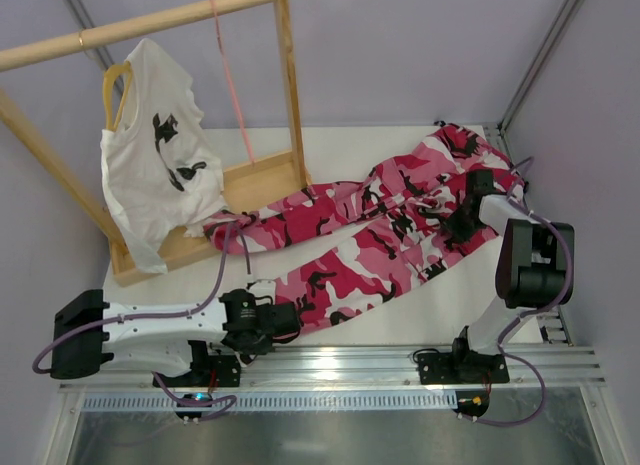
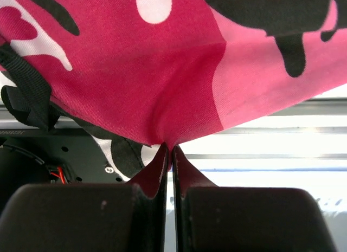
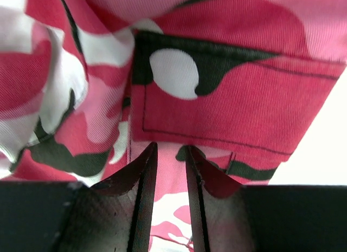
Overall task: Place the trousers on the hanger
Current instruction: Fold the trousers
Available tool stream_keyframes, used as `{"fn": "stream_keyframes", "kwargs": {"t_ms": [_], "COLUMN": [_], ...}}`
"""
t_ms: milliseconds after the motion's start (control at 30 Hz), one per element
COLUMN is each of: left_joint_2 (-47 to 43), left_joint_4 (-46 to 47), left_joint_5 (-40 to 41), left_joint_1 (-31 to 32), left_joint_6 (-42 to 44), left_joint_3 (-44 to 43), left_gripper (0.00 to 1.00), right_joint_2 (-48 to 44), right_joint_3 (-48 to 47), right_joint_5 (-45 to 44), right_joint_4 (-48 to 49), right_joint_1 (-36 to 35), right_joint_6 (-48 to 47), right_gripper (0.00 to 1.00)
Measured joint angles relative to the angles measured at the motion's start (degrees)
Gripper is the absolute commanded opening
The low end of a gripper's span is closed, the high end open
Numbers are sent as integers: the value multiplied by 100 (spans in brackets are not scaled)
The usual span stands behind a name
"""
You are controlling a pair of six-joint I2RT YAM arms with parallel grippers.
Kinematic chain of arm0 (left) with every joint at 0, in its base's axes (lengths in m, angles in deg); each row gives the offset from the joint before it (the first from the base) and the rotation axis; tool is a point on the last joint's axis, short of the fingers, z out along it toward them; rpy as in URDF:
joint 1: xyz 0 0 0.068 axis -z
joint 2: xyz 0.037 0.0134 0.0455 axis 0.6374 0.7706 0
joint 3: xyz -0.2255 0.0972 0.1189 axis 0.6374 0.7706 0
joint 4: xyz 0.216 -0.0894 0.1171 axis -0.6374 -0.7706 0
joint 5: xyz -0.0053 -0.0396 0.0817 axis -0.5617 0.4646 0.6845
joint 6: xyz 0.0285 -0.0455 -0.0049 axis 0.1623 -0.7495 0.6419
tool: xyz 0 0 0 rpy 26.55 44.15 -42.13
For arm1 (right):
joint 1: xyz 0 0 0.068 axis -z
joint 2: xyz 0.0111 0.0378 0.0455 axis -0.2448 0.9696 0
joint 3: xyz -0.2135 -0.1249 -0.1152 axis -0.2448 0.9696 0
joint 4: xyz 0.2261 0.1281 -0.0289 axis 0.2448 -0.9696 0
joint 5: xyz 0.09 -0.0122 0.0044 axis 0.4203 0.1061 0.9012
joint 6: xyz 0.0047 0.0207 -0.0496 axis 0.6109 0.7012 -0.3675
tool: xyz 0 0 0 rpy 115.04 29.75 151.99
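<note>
Where the wooden rack (image 1: pixel 140 23) stands at the far left of the table (image 1: pixel 410 315), a white T-shirt (image 1: pixel 155 175) with a black print too small to read hangs on a yellow hanger (image 1: pixel 112 80). The thin pink hanger (image 1: pixel 232 85) dangles from the same rail just right of it, well apart from both arms. Nearer, the left gripper (image 2: pixel 169 150) has its fingers pressed together on the cloth edge at the end of the near leg of the trousers (image 1: pixel 400 210), which stretch across the table from the rack's base to the far right corner. There the right gripper (image 3: pixel 169 149) sits on the waist end, fingers narrowly parted with the cloth lying loose under them and a pocket flap (image 3: pixel 233 95) just beyond.
</note>
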Motion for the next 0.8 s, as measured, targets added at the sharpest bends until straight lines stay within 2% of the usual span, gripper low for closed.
{"fn": "stream_keyframes", "kwargs": {"t_ms": [367, 433, 467, 533, 567, 633, 800], "left_joint_2": [-192, -164, -140, -131, -133, -146, -221], "left_joint_4": [149, 190, 208, 170, 101, -20, -221], "left_joint_5": [-542, -662, -706, -728, -723, -664, -389], "left_joint_1": [2, 2, 2, 4, 7, 7, -195], "left_joint_6": [691, 789, 844, 892, 898, 898, 946], "left_joint_3": [79, 92, 92, 79, 28, -153, -1198], "left_gripper": [2, 10, 25, 34, 47, 57, 58], "right_joint_2": [334, 341, 341, 341, 332, 271, -420], "right_joint_3": [-431, -444, -446, -450, -450, -442, -258], "right_joint_5": [-57, -59, -59, -48, -7, 129, 678], "right_joint_4": [-111, -120, -127, -131, -129, -122, -24], "right_joint_1": [170, 179, 181, 184, 184, 184, 90], "right_joint_6": [-144, -181, -205, -269, -328, -448, -763], "right_gripper": [31, 31, 31, 32, 33, 35, 37]}}
